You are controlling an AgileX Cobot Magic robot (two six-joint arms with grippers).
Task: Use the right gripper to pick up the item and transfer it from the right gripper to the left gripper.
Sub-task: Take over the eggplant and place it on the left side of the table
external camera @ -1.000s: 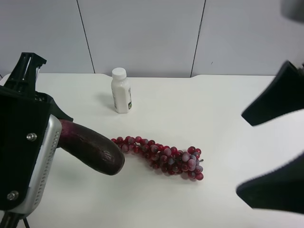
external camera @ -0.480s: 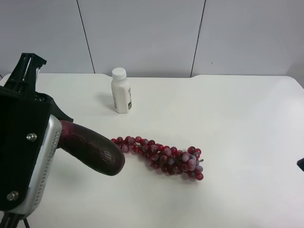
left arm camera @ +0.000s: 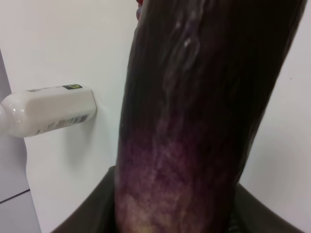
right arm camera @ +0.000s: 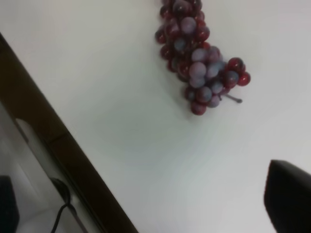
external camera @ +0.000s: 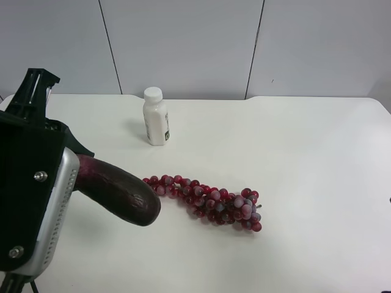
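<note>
Where the desk's near edge meets the edge at the high view's left, the left gripper (external camera: 70,162) is closed around the paler, purplish end of the eggplant (external camera: 119,192). It holds the eggplant above the desk (external camera: 305,159), the dark rounded end pointing toward the bunch of grapes (external camera: 208,201) lying mid-desk. A white bottle (external camera: 156,117) stands upright nearer the far edge. Both dark fingers of the right gripper (right arm camera: 289,196) show far apart in its wrist view, so it is wide open.
</note>
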